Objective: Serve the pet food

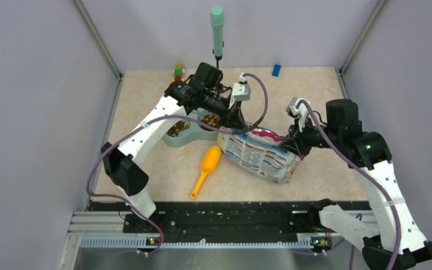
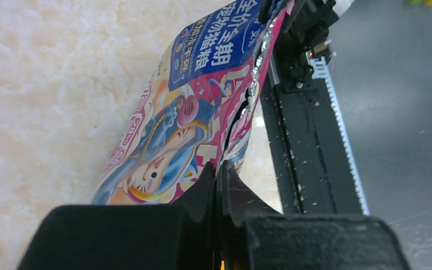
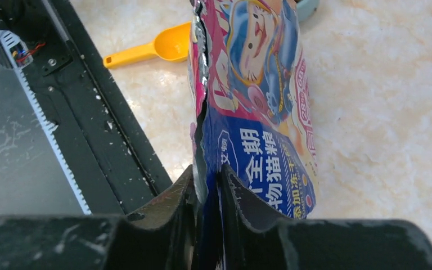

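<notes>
The cat food bag [image 1: 261, 153] is held up mid-table at both ends. My left gripper [image 1: 233, 121] is shut on the bag's thin sealed edge [image 2: 242, 121], the jaws pressed together on the foil. My right gripper [image 1: 292, 140] pinches the opposite end, with the bag's blue edge [image 3: 242, 163] filling the narrow gap between its fingers [image 3: 171, 205]. Brown pet food [image 1: 175, 130] sits in the teal double bowl [image 1: 187, 138] left of the bag. The orange scoop [image 1: 207, 167] lies on the table in front of the bowl and shows in the right wrist view as the scoop [image 3: 163, 46].
A green microphone-like pole [image 1: 217, 28] stands at the back. Small toy blocks [image 1: 178, 71] and a blue block [image 1: 276, 70] lie along the far edge. A black rail [image 1: 225, 216] dusted with crumbs runs along the near edge.
</notes>
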`<action>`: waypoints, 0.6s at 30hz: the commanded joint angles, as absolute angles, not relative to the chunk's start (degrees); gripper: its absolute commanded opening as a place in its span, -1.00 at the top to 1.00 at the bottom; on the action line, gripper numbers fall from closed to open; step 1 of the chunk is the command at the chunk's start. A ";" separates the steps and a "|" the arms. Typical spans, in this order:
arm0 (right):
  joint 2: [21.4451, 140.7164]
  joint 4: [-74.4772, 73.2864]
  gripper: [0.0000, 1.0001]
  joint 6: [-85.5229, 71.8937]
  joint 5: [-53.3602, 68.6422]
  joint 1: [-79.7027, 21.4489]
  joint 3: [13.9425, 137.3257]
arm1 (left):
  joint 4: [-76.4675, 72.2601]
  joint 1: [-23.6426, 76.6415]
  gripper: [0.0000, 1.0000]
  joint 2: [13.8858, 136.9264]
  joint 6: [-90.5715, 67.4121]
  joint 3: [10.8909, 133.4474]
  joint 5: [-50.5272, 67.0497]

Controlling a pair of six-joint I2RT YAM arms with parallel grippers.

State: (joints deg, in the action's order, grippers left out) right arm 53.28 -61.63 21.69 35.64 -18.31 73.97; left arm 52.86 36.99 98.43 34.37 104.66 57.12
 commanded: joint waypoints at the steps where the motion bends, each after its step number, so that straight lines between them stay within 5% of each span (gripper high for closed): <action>1: 48.73 -55.81 0.54 13.73 30.94 -18.13 71.55 | 43.20 35.56 1.00 96.35 19.09 103.26 57.39; 4: 46.13 -55.89 0.56 13.40 25.60 -18.11 70.69 | 36.66 35.59 1.00 94.33 15.12 99.50 54.99; 7: 43.86 -53.96 1.00 11.54 25.53 -18.17 70.27 | 30.45 35.56 1.00 92.55 12.56 95.37 51.72; 13: 51.94 -47.15 1.00 13.09 21.96 -16.55 76.68 | 12.53 35.53 1.00 95.15 4.72 97.36 41.80; 18: 64.72 -43.24 1.00 14.15 22.50 -9.29 94.77 | 11.62 35.46 1.00 103.06 3.88 114.34 37.59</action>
State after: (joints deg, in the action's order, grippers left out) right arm 57.76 -55.59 13.89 24.01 -13.23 79.70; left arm 26.00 36.47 100.09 7.90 100.90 44.23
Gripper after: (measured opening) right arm 0.020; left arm 0.015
